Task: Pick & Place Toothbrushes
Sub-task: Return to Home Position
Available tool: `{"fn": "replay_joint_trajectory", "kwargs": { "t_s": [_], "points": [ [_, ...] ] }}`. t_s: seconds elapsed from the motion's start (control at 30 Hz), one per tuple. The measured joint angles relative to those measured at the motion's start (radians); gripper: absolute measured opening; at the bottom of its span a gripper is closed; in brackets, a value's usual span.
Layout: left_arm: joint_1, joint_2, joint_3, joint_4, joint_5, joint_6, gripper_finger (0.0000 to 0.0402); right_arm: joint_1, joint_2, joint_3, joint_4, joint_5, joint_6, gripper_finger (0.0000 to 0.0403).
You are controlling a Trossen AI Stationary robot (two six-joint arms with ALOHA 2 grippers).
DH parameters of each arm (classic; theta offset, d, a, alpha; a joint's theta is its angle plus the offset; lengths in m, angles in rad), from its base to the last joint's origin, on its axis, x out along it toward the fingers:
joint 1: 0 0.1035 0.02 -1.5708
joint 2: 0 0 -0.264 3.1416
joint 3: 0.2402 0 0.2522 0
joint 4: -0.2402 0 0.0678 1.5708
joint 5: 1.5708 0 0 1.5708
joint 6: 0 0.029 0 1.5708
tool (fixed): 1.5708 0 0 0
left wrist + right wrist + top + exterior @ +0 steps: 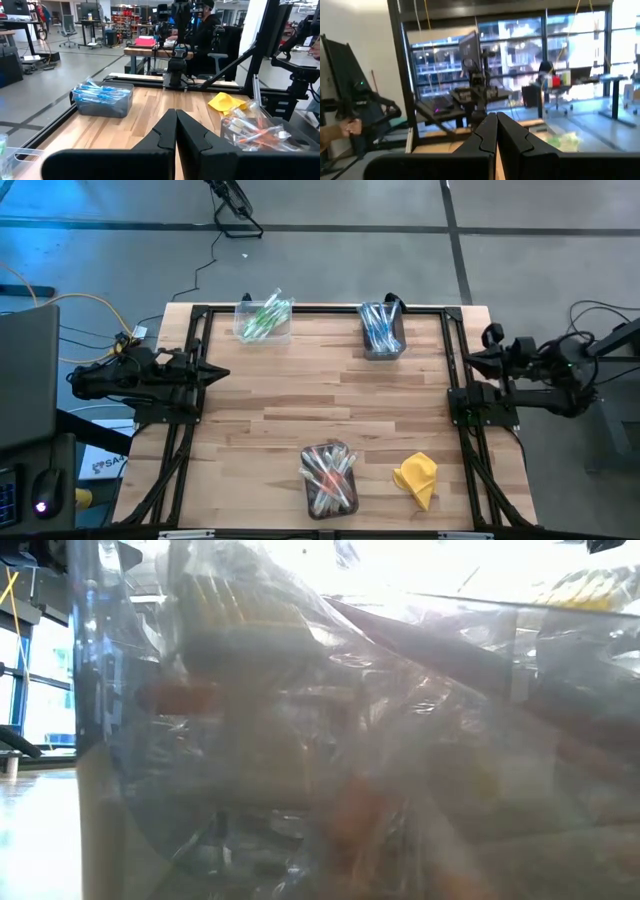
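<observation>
orange toothbrushes (pixel 332 475) fill a bin (pixel 307 480); left pincer (pixel 176 111), right pincer (pixel 496 116) closed.

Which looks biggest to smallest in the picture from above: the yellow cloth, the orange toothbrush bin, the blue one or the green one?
1. Orange toothbrush bin, largest.
2. Blue toothbrush bin and green toothbrush bin: they look about alike, so it's a tie.
3. Yellow cloth, smallest.

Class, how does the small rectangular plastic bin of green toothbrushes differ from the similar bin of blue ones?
The green-toothbrush bin is clear-walled; the blue-toothbrush bin looks darker. The green bin sits nearer the left arm, the blue bin nearer the right arm. Both line one edge of the table.
</observation>
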Motion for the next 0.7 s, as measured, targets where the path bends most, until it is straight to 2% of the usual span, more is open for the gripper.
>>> {"fn": "replay_joint_trajectory", "kwargs": {
  "t_s": [0.13,0.4,0.7],
  "points": [
    [0.000,0.000,0.000,-0.002,-0.001,0.000,0.0002,0.000,0.000,-0.086,0.107,0.001,-0.015,0.0002],
    [0.000,0.000,0.000,-0.016,-0.001,-0.004,0.0002,0.000,-0.002,-0.288,0.276,-0.007,0.087,0.0002],
    [0.000,0.000,0.000,-0.022,-0.001,-0.008,0.0002,0.000,-0.003,-0.515,0.528,-0.007,0.101,0.0002]
  ]
}}
